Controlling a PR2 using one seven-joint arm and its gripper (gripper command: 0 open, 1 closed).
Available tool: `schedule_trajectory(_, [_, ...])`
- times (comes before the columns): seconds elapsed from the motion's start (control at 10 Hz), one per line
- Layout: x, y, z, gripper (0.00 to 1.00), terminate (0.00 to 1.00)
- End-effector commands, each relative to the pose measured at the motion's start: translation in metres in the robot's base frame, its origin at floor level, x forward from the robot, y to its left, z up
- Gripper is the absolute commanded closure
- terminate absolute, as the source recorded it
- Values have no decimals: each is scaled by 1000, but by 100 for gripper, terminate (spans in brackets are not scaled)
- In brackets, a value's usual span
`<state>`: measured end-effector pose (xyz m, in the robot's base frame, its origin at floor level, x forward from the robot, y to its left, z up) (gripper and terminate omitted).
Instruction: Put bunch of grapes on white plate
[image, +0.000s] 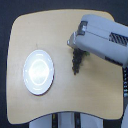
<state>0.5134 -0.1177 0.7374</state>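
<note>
The white plate (38, 71) lies on the wooden table (35, 30) toward the exterior view's left, with nothing on it. The bunch of grapes (76, 62) is a dark narrow cluster near the table's middle, to the plate's right, with a bit of green at its top. It hangs or lies directly below my gripper (76, 46), whose grey body comes in from the upper right. The fingertips are down at the top of the bunch and appear closed on it, but the blur hides the contact. I cannot tell whether the bunch touches the table.
The round-cornered table stands on a pale base (65, 120) seen at the bottom. My bulky grey arm (105, 40) covers the table's upper right part. A dark strip (125, 82) runs along the right edge.
</note>
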Motion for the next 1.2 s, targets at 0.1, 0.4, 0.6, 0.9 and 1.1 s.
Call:
schedule_trajectory(0.1, [1,0,-21,0,0])
schedule_trajectory(0.4, [-2,-1,-26,0,0])
schedule_trajectory(0.6, [-1,-2,-22,100,0])
schedule_trajectory(0.9, [-2,5,-20,100,0])
schedule_trajectory(1.1, [2,4,-16,100,0])
